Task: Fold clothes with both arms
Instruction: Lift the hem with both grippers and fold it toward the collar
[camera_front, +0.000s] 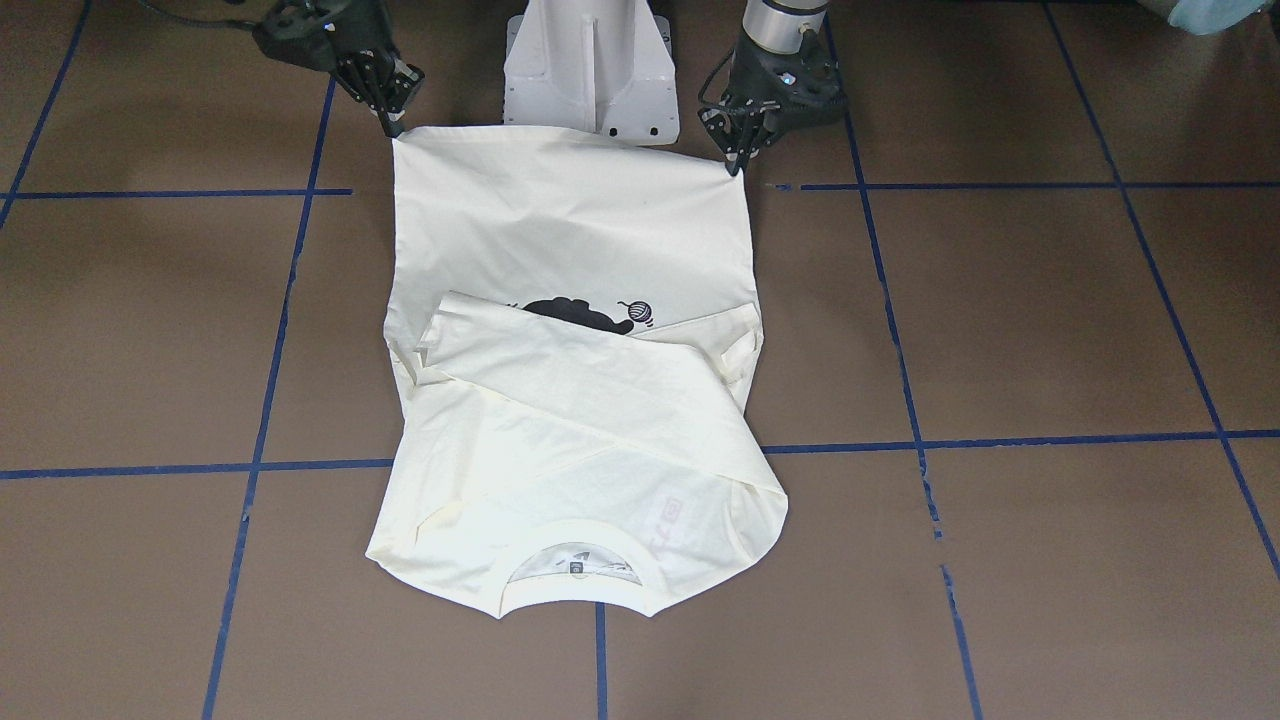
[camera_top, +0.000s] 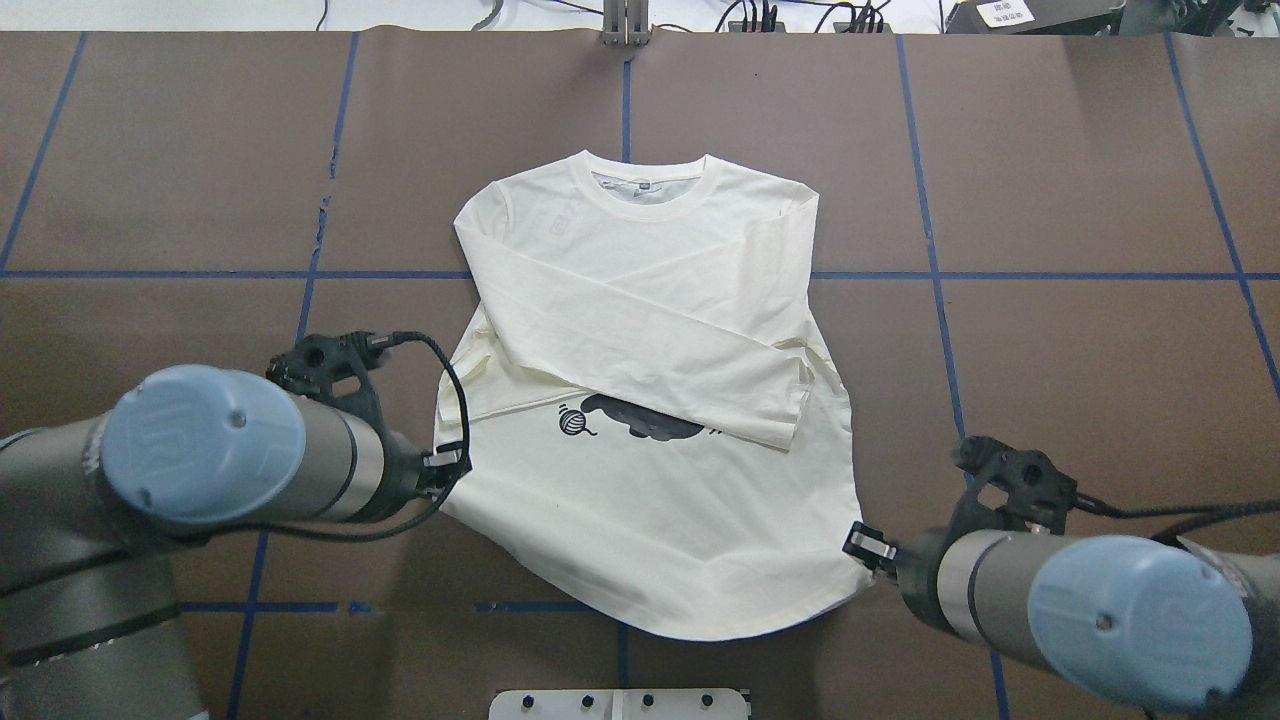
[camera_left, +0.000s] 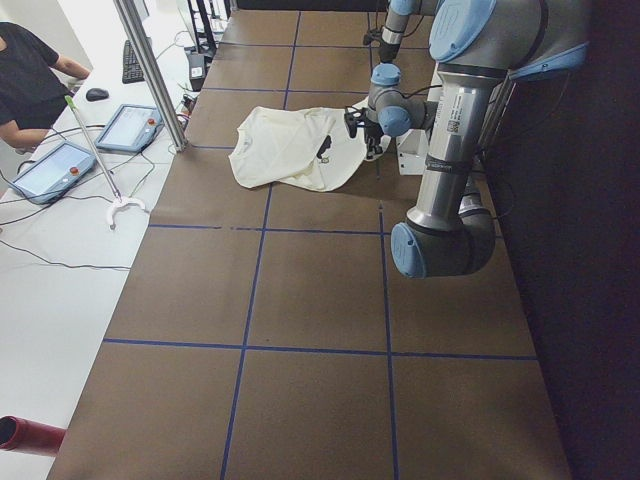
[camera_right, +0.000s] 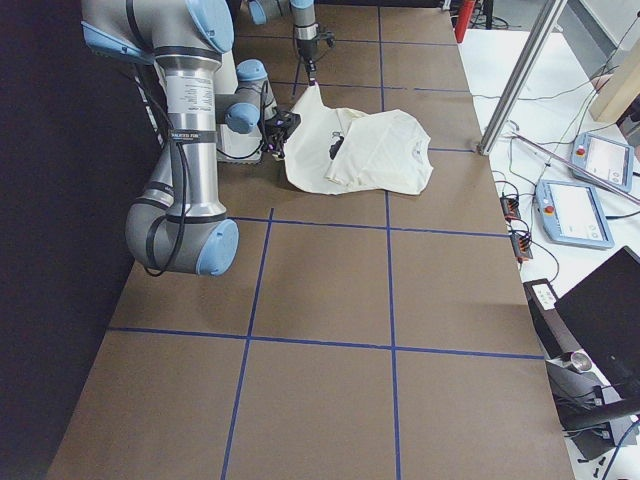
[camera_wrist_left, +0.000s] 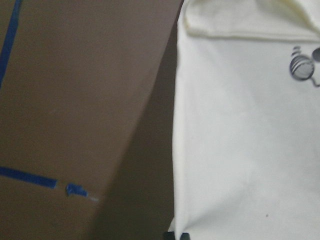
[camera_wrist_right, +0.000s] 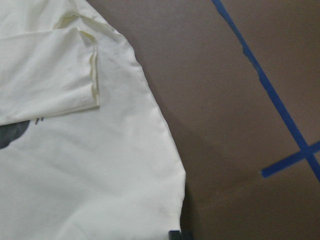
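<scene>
Cream T-shirt (camera_top: 650, 540) sleeve (camera_top: 640, 350) hides most of cat print (camera_top: 632, 416)

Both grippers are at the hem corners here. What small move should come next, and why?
Probably raise both corners a little more and carry the hem toward the collar. The left gripper and right gripper each pinch a hem corner of the T-shirt, the hem lifted off the table, and both sleeves lie folded across the chest.

Cream T-shirt (camera_top: 650, 540), black cat print (camera_top: 640, 420)
</scene>
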